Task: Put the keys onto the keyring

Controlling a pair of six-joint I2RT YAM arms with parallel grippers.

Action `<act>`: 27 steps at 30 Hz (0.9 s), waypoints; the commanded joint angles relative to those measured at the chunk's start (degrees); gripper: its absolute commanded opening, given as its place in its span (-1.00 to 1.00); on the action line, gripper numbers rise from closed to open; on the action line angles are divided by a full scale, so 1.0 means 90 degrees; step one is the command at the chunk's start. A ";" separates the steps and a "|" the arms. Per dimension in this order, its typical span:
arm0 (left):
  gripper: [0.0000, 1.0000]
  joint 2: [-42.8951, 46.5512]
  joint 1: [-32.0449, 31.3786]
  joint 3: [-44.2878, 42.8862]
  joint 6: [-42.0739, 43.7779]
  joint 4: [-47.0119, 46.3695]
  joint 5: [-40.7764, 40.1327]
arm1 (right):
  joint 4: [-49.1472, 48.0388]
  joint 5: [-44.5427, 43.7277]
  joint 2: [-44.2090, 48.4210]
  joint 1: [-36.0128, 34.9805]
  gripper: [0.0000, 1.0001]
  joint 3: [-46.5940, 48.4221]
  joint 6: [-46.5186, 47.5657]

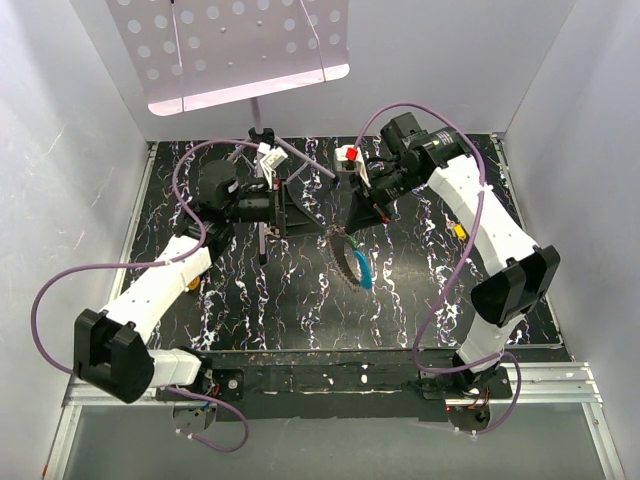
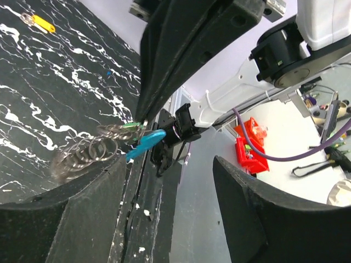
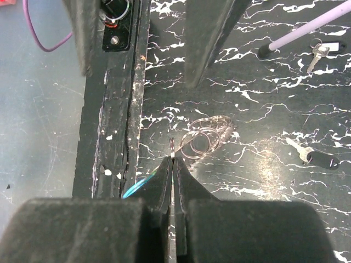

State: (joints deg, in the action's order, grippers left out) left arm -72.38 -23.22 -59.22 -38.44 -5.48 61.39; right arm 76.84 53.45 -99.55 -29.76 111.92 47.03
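Note:
My right gripper is shut on the thin edge of the keyring, a cluster of silvery loops hanging well above the black marbled table. The ring's light-blue tag sticks out to the left below the jaws. In the left wrist view the keyring and its light-blue tag hang from the right arm's dark fingers, with a small green key head at their tips. My left gripper stands open just beside the ring, with nothing between its fingers. From above, the keyring lies between both grippers.
A purple tripod stand rises at the back with a perforated white plate on top; one leg runs across the table. A yellow-headed key lies on the table; a silvery key and a dark-headed key lie right of the ring.

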 commanded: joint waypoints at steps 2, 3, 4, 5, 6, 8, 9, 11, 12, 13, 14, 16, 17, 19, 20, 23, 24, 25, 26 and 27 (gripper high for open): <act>0.19 -0.0306 -0.0466 -0.0577 0.0550 0.0569 0.0026 | 0.1609 0.0272 -0.0257 -0.0043 -0.97 0.0094 0.0254; 0.14 -0.0375 -0.0563 -0.0646 0.0579 0.0743 0.0006 | 0.1609 0.0282 -0.0277 -0.0043 -0.97 0.0094 0.0244; 0.05 -0.0482 -0.0632 -0.0704 0.0599 0.0764 -0.0014 | 0.1609 0.0282 -0.0287 -0.0043 -0.97 0.0094 0.0224; 0.01 -0.0541 -0.0691 -0.0782 0.0637 0.0852 -0.0043 | 0.1609 0.0291 -0.0306 -0.0043 -0.97 0.0104 0.0215; -0.03 -0.0619 -0.0739 -0.0860 0.0686 0.0930 -0.0072 | 0.1599 0.0291 -0.0297 -0.0043 -0.97 0.0104 0.0214; -0.09 -0.0688 -0.0798 -0.0988 0.0862 0.1164 -0.0160 | 0.1609 0.0311 -0.0287 -0.0043 -0.97 0.0094 0.0205; -0.10 -0.0708 -0.0808 -0.1046 0.0969 0.1310 -0.0228 | 0.1609 0.0321 -0.0287 -0.0043 -0.97 0.0094 0.0205; -0.16 -0.0737 -0.0818 -0.1163 0.1193 0.1632 -0.0326 | 0.1609 0.0340 -0.0277 -0.0043 -0.97 0.0084 0.0195; -0.15 -0.0737 -0.0818 -0.1232 0.1320 0.1827 -0.0423 | 0.1619 0.0340 -0.0277 -0.0043 -0.97 0.0084 0.0205; -0.16 -0.0747 -0.0818 -0.1290 0.1437 0.2022 -0.0482 | 0.1619 0.0350 -0.0267 -0.0043 -0.97 0.0084 0.0195; -0.16 -0.0757 -0.0818 -0.1368 0.1574 0.2189 -0.0550 | 0.1619 0.0350 -0.0267 -0.0043 -0.97 0.0084 0.0195; -0.17 -0.0805 -0.0818 -0.1505 0.1770 0.2521 -0.0668 | 0.1609 0.0350 -0.0258 -0.0043 -0.97 0.0084 0.0195; -0.17 -0.0835 -0.0818 -0.1554 0.1858 0.2687 -0.0707 | 0.1619 0.0350 -0.0258 -0.0043 -0.97 0.0084 0.0195; -0.19 -0.0874 -0.0818 -0.1623 0.1956 0.2863 -0.0775 | 0.1609 0.0350 -0.0238 -0.0033 -0.97 0.0074 0.0195; -0.20 -0.0903 -0.0818 -0.1662 0.1985 0.2922 -0.0766 | 0.1619 0.0360 -0.0228 -0.0043 -0.97 0.0084 0.0185; -0.21 -0.0962 -0.0818 -0.1701 0.2005 0.2952 -0.0785 | 0.1619 0.0399 -0.0228 -0.0043 -0.97 0.0084 0.0185; -0.23 -0.0991 -0.0818 -0.1711 0.2005 0.2962 -0.0776 | 0.1619 0.0409 -0.0219 -0.0043 -0.97 0.0094 0.0185; -0.25 -0.1010 -0.0828 -0.1721 0.2005 0.2962 -0.0776 | 0.1619 0.0428 -0.0228 -0.0043 -0.97 0.0104 0.0185; -0.25 -0.1040 -0.0828 -0.1740 0.2005 0.2962 -0.0776 | 0.1619 0.0448 -0.0228 -0.0033 -0.97 0.0094 0.0185; -0.27 -0.1059 -0.0828 -0.1750 0.2015 0.2972 -0.0766 | 0.1619 0.0457 -0.0238 -0.0043 -0.97 0.0094 0.0185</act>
State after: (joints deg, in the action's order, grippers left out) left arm -81.71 -30.52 -72.58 -22.06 19.27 55.05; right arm 76.84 54.06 -103.13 -29.76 111.90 48.27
